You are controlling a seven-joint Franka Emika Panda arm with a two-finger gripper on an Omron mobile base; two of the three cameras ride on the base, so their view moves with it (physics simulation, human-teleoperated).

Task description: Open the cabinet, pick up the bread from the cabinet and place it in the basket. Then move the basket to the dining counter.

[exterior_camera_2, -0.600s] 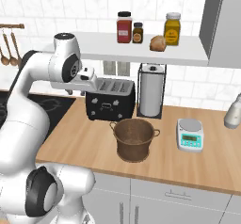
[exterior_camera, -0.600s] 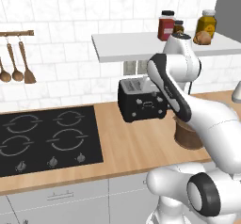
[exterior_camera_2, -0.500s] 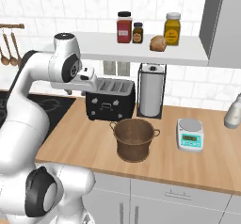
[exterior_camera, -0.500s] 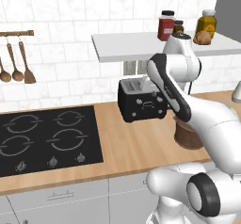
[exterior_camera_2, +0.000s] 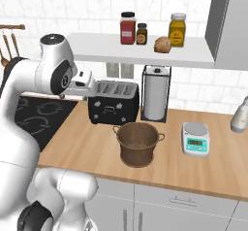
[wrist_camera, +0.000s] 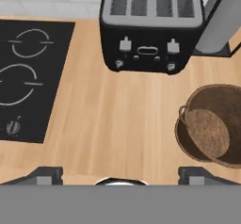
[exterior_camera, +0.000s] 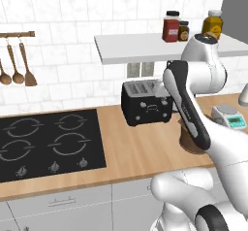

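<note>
Right base view: small round golden-brown bun sat on the white shelf.
Change: only my arm moved since earlier frames.
Tool: spread open, empty.
Basket: round dark-brown woven basket awaited bread.

bench: light wood, faint plank grain. basket: dark brown, woven texture, thin dark hoop handle. bread: golden-brown, on the white shelf. toaster: black body, grey slotted top, pale knobs and levers. hob: black glass, thin grey ring marks, small grey dials along its front edge. jars on the shelf: one red with dark lid, one small dark amber, one yellow-filled. scale: pale teal-white, grey pan. wall: white tiles, light grey grout. hanging spoons: brown wood. paper roll: white, in a black wire stand. cabinet fronts under the bench: pale grey.
</note>
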